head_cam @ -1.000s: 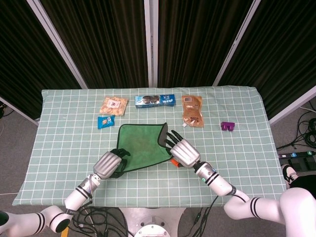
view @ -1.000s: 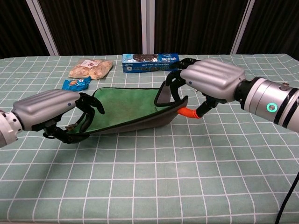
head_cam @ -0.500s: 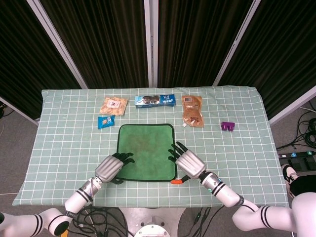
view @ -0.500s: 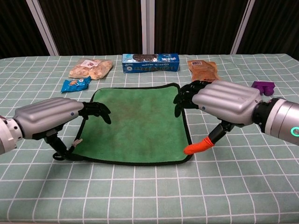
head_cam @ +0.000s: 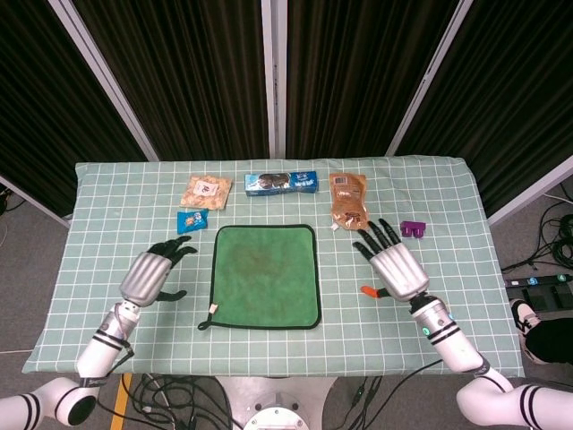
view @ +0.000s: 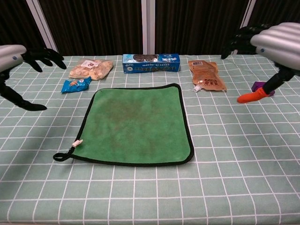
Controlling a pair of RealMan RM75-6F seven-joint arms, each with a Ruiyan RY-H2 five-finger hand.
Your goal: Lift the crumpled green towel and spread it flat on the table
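The green towel (head_cam: 265, 275) is lying flat at the middle of the frame on the checked surface (head_cam: 448, 206). The left hand (head_cam: 152, 272) and right hand (head_cam: 391, 262) are hovering either side, fingers spread, holding nothing.

The left hand (head_cam: 150, 273) hangs above the table on the robot's left side, palm down, fingers spread and slightly curled, holding nothing. The right hand (head_cam: 394, 265) hovers on the opposite side, fingers (head_cam: 374, 235) splayed and pointing away from the robot, its orange-tipped thumb (view: 251, 96) angled downward. Both forearms reach in from the near edge.
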